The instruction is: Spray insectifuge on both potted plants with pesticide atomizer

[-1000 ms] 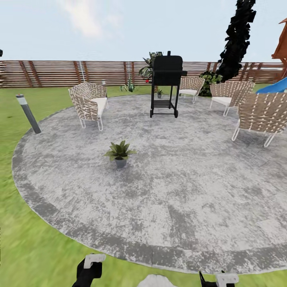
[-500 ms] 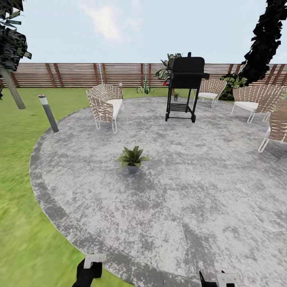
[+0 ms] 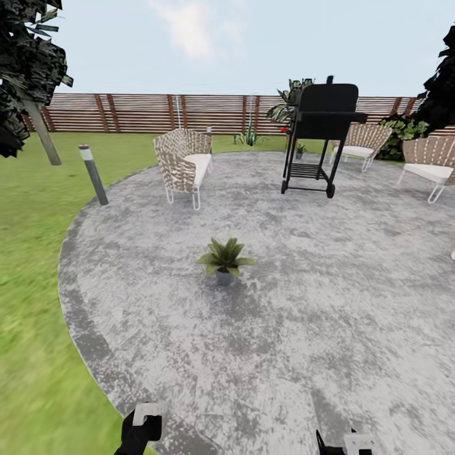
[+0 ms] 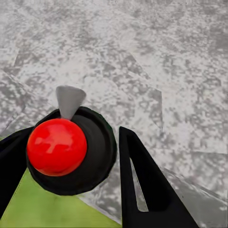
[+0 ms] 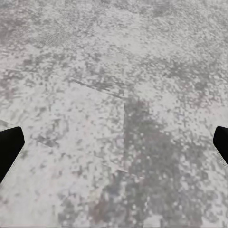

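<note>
Spreading across most of the head view, the round grey patio [image 3: 328, 303] meets the lawn [image 3: 31, 272] along a darker curved border that sweeps from the far left down to the near edge, close by the left claw [image 3: 144, 424]. One potted plant [image 3: 224, 259] stands alone near the patio's middle, with bare paving on every side of it and well apart from any furniture. A second, smaller potted plant [image 3: 299, 150] sits at the far rim, partly behind the black grill [image 3: 322, 123] and near the slatted fence [image 3: 139, 112].

A woven chair [image 3: 183, 163] stands at the far left of the paving, and two more chairs [image 3: 363, 142] line the far right edge. A short bollard light [image 3: 93, 174] rises just where the paving meets the grass, and a dark tree [image 3: 25, 63] leans in over the lawn beyond it. The stretch between the robot and the nearer plant is unbroken paving.

The left claw pinches the pesticide atomizer [image 4: 97, 147]: in the left wrist view its dark round body, topped by a red ball and a grey nozzle, sits between the two black fingers [image 4: 142, 190], above the seam of paving and grass. The right claw [image 3: 351, 442] is spread wide, its fingers at opposite edges of the right wrist view, over mottled paving.
</note>
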